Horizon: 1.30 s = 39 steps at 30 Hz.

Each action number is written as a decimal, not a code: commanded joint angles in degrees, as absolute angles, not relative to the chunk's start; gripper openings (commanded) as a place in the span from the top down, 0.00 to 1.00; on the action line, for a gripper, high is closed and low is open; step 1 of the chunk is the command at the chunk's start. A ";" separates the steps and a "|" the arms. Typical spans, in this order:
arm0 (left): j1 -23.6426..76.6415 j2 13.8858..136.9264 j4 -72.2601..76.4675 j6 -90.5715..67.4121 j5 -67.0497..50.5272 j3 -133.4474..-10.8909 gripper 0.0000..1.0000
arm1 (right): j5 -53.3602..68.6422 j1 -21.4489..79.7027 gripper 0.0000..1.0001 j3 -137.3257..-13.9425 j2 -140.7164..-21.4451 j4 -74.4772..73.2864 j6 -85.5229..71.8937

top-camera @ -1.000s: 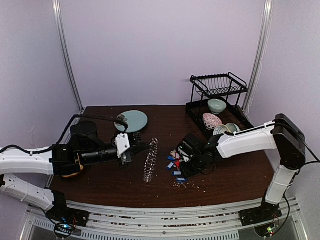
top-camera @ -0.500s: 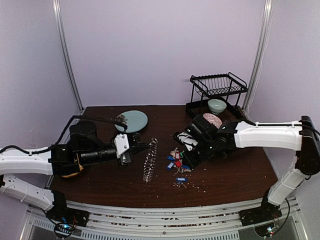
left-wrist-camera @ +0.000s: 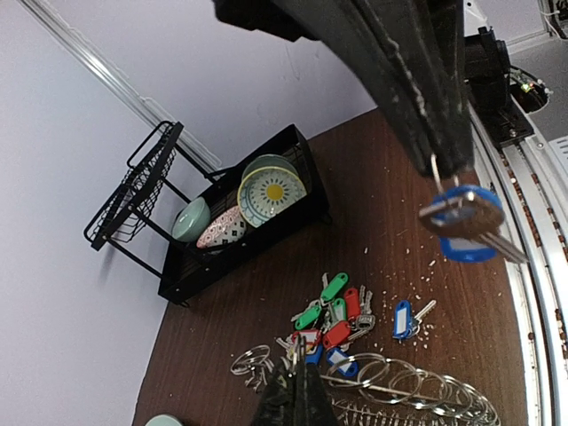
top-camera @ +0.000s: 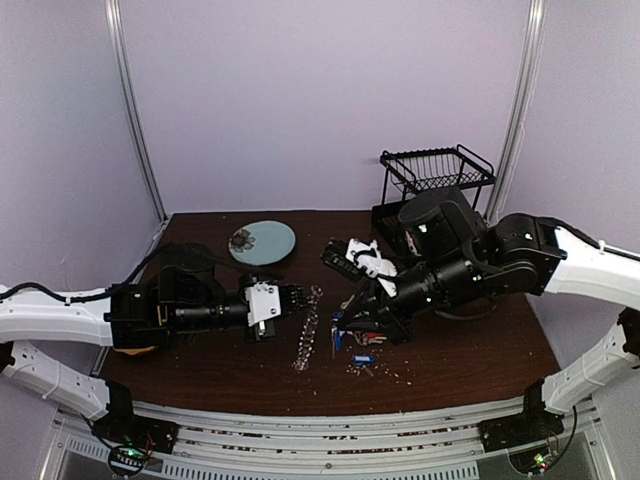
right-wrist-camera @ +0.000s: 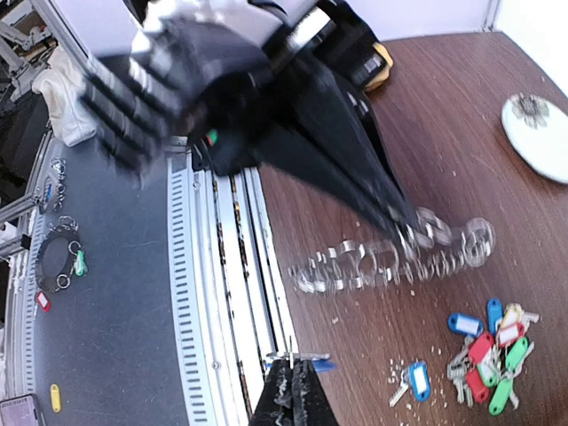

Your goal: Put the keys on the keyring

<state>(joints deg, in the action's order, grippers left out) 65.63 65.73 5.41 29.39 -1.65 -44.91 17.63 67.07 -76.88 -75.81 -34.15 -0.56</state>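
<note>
The keyring (top-camera: pixel 308 335), a long bunch of thin silvery rings, hangs tilted from my left gripper (top-camera: pixel 303 296), which is shut on its upper end while the lower end rests on the table. In the left wrist view the left gripper (left-wrist-camera: pixel 302 368) pinches the keyring (left-wrist-camera: pixel 426 383) wire. My right gripper (top-camera: pixel 340 322) is shut on one key with a blue tag (left-wrist-camera: pixel 461 222), held above the table just right of the keyring. The right wrist view shows that key (right-wrist-camera: pixel 306 359) across the right gripper's (right-wrist-camera: pixel 291 364) tips. The other keys (top-camera: pixel 362 328) lie in a pile on the table.
A single blue-tagged key (top-camera: pixel 362 358) lies apart among crumbs near the front. A black dish rack (top-camera: pixel 470 232) with bowls stands at the back right. A teal plate (top-camera: pixel 262 242) sits at the back left. Metal rails (top-camera: pixel 330 440) run along the near edge.
My right arm has swung left and risen from the pile, carrying a blue-tagged key towards the keyring. The left gripper has shifted right and lower with the keyring.
</note>
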 commanded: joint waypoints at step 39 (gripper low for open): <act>68.64 65.47 10.35 28.09 -0.09 -47.90 1.00 | 8.18 66.06 1.00 -74.54 -78.30 -22.49 0.89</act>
